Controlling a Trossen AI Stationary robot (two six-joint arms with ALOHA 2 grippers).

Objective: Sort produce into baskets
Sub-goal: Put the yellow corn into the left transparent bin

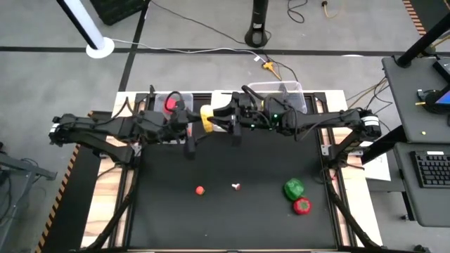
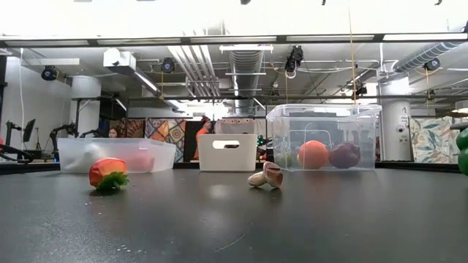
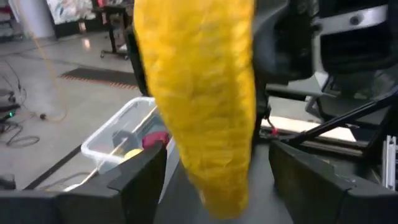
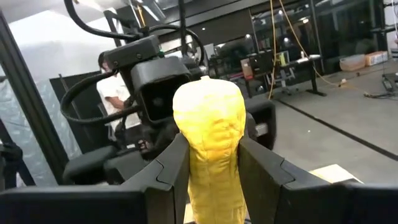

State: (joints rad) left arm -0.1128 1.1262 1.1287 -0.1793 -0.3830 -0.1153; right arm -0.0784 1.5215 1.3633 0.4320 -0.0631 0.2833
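A long yellow piece of produce with a bumpy skin (image 1: 207, 116) hangs in the air over the table's far middle, between my two arms. My right gripper (image 4: 213, 171) is shut on it. My left gripper (image 3: 217, 177) is open, one finger on either side of the piece's other end (image 3: 199, 93). On the table lie a small red-orange fruit (image 1: 200, 190), a white piece (image 1: 236, 186), a green pepper (image 1: 294, 188) and a red pepper (image 1: 302, 206). The baskets stand along the far edge: a low clear tub (image 2: 117, 155), a white tub (image 2: 228, 152) and a tall clear tub (image 2: 323, 137). My right gripper pinches the yellow piece between its two fingers (image 4: 171, 168), by the two sides of one end. The fingers come about level from the table's right and meet the piece crosswise, its length running across their tips. It is lifted clear of the table.
The tall clear tub holds an orange (image 2: 313, 154) and a dark purple piece (image 2: 344, 155); the low tub holds a red piece (image 1: 169, 104). Both arms crowd the far middle above the tubs. People show in the room behind the table.
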